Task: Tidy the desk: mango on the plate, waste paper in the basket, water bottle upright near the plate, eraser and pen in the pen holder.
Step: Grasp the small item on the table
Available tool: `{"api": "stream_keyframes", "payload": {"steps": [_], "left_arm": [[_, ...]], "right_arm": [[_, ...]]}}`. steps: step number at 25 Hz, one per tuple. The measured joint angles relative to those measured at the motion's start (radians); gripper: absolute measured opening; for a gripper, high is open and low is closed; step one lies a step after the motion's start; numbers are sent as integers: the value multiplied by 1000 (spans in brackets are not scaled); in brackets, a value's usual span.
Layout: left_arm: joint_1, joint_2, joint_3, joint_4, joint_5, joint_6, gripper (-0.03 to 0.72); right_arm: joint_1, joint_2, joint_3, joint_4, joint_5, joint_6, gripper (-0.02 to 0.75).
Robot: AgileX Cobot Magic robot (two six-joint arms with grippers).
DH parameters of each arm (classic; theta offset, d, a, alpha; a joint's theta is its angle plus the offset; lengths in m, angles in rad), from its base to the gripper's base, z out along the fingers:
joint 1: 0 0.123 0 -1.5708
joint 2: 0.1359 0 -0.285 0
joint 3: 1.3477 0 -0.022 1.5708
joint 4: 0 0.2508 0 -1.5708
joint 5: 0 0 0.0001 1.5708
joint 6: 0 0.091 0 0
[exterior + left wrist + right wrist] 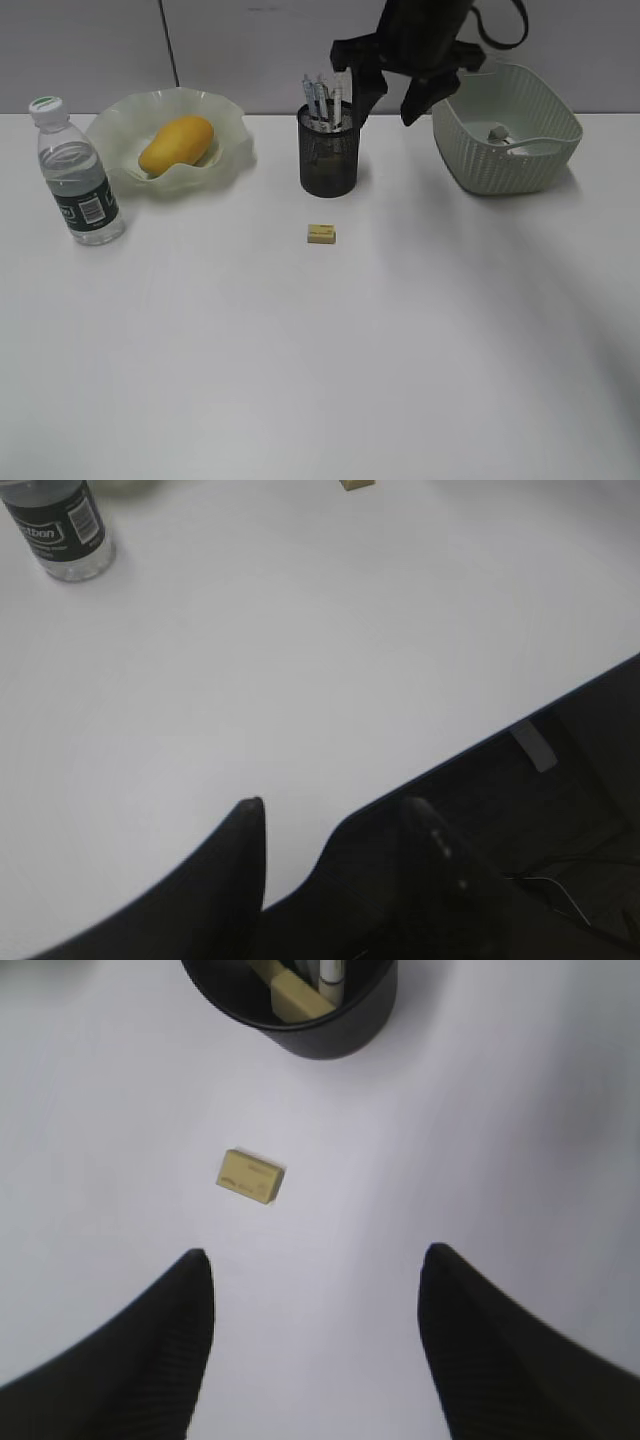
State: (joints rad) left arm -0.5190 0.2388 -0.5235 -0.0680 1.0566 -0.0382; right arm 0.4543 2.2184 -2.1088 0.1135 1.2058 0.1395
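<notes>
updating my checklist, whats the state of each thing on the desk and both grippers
mango: lying in the plate
water bottle: upright, capped, left of the plate
waste paper: in the basket
pens: standing in the pen holder
eraser: loose on the desk, in front of the holder
right gripper: open, empty, above the eraser
left gripper: open, empty
</notes>
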Motion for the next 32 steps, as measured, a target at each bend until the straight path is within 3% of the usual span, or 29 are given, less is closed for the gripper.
{"api": "stream_keyframes", "payload": {"steps": [10, 14, 22, 27, 32], "left_arm": [[0, 0, 0, 0, 0, 0, 323], [0, 0, 0, 0, 0, 0, 319], [0, 0, 0, 0, 0, 0, 314], [0, 0, 0, 0, 0, 0, 313], [0, 0, 0, 0, 0, 0, 313]], "right_arm": [[0, -261, 10, -15, 2, -50, 510], [0, -433, 128, -12, 2, -75, 510], [0, -877, 662, -108, -3, -95, 510], [0, -1230, 1038, -143, -97, -96, 510], [0, -1563, 1256, -155, -144, -99, 510]]}}
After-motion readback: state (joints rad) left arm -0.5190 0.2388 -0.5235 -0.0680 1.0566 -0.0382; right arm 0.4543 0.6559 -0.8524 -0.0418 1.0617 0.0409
